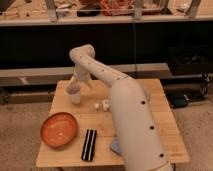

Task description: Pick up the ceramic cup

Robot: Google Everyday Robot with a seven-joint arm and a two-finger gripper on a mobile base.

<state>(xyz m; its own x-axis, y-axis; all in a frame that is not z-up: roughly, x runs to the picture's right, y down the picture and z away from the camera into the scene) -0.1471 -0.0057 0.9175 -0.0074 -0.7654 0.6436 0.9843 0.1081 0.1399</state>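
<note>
The ceramic cup (75,96) is a small cream cylinder standing upright on the wooden table (165,125), near its far left corner. My gripper (75,87) comes down from the white arm (127,115) and is open just behind the cup, leaving its top in view. It is not gripping the cup.
A wide orange bowl (59,130) sits at the front left. A black ribbed bar (89,144) lies beside it. Two tiny white cubes (101,105) rest right of the cup. A grey-blue item (115,146) peeks from behind the arm. Dark shelving (40,45) runs behind the table.
</note>
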